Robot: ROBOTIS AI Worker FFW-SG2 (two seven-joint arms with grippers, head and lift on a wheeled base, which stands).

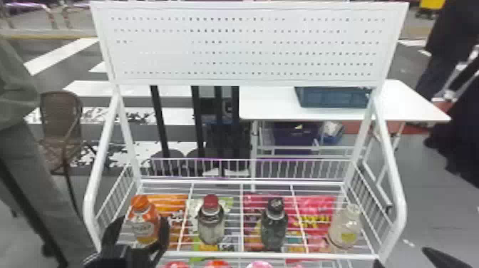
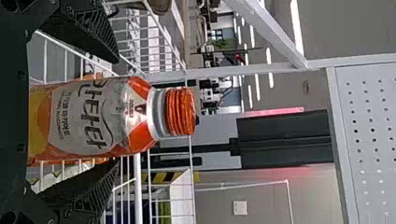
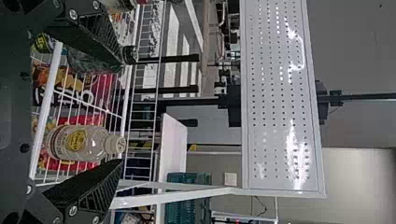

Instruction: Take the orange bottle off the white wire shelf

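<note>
Orange bottle (image 1: pixel 143 228) is flanked by left gripper (image 1: pixel 142 221), jaws parted, side gap shown at wrist, contact uncertain; right gripper (image 1: pixel 400 254), jaws apart.

Head view: I look forward and down over the white wire shelf (image 1: pixel 228 254). Left wrist view, sideways: I face the orange bottle (image 2: pixel 88 119), very near. Right wrist view, sideways: clear bottle (image 3: pixel 86 143), less near. Shared by all: perforated panel (image 1: pixel 249 46).

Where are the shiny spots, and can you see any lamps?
In the right wrist view, bright glare patches on the white board; in the left wrist view, long glowing ceiling lights and a reddish glow on the wall; in the head view, the white board looks partly washed out toward the left.
</note>
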